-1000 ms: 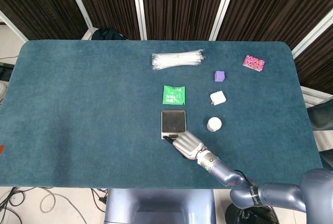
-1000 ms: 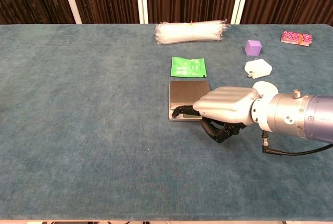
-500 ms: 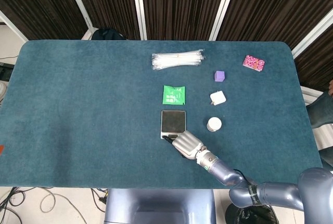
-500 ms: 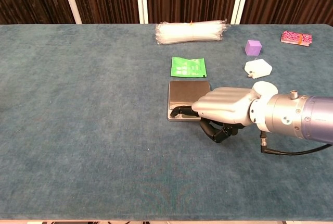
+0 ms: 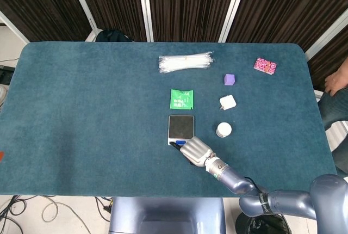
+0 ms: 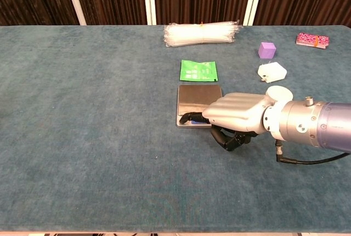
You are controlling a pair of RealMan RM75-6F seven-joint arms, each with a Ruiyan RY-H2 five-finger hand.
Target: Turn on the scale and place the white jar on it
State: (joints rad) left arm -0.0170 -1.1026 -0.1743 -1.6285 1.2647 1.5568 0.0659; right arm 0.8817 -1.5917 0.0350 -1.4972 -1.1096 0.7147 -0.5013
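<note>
The right hand [image 6: 236, 112] rests fingers [image 6: 193, 117] on the scale [image 6: 197, 97], holding nothing; no writing is legible.

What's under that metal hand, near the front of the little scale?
The right hand covers the scale's front edge; a bit of blue display peeks out beside a fingertip. Any buttons there are hidden.

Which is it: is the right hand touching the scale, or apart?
Touching. In the chest view, a fingertip of the right hand presses the front edge of the scale.
</note>
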